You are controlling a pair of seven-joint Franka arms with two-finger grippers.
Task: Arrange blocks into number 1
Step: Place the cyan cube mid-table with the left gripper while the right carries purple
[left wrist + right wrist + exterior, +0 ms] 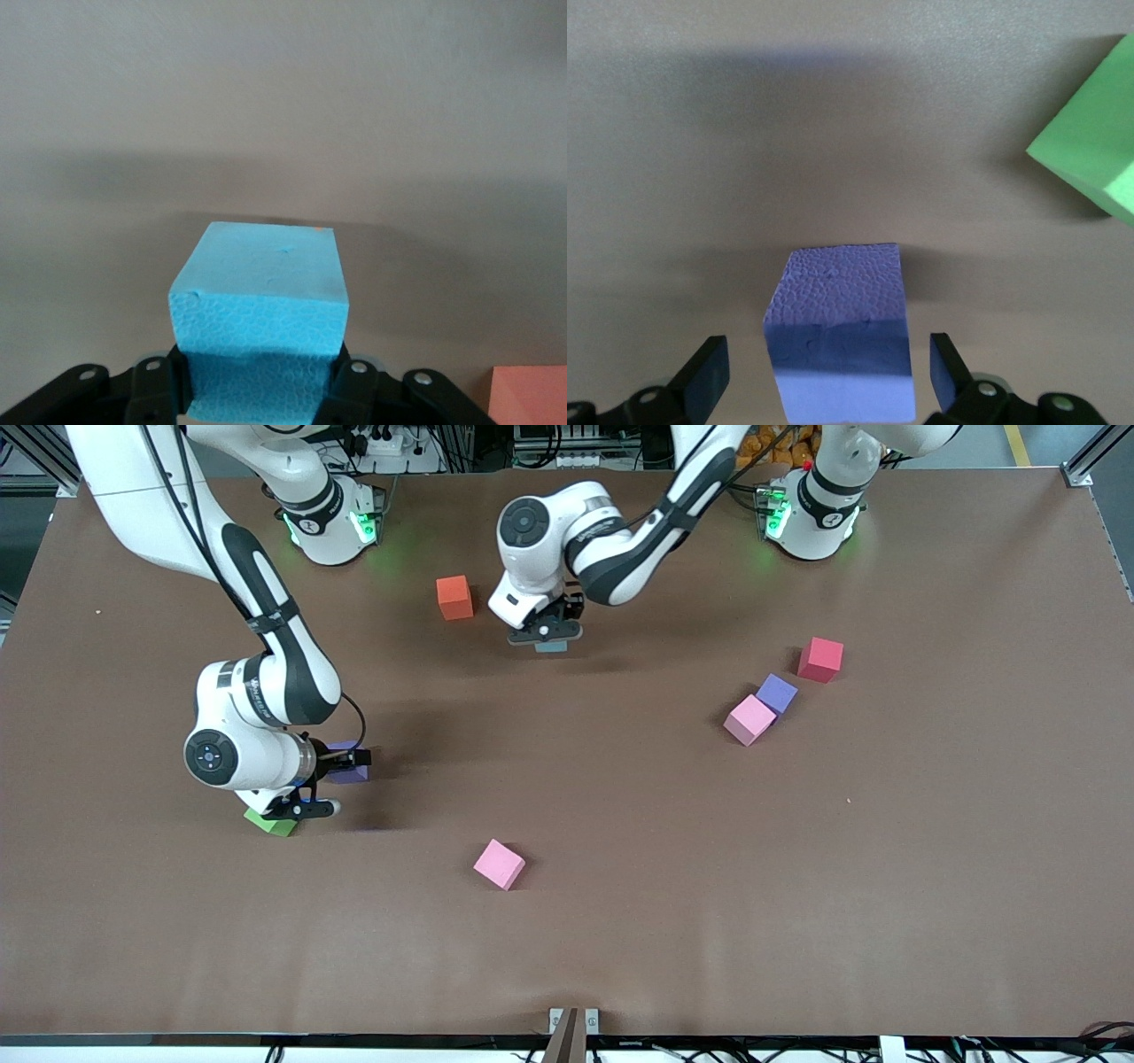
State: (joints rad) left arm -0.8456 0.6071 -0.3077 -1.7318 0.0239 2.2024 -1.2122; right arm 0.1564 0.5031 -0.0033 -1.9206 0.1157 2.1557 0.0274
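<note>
Both arms at work on separate blocks, the figure 1 not yet begun.

The left gripper (546,636) clamps the light blue block (257,305) between its fingers, near the orange block (454,597) toward the robots' bases, probably because a column could start there. The right gripper (341,760) stands spread around a purple block (837,341) on the table, its fingers (709,376) apart from both sides (so nothing is gripped yet), with the green cube (271,822) just beside it, nearer the front camera. One pink block (499,864) lies alone nearest the camera; another pink block (749,719) touches the second purple block (777,693), the red cube (820,659) near them toward the left arm's end. The brown table (620,797) is bare through its middle, giving room for a straight line well away from every edge.
</note>
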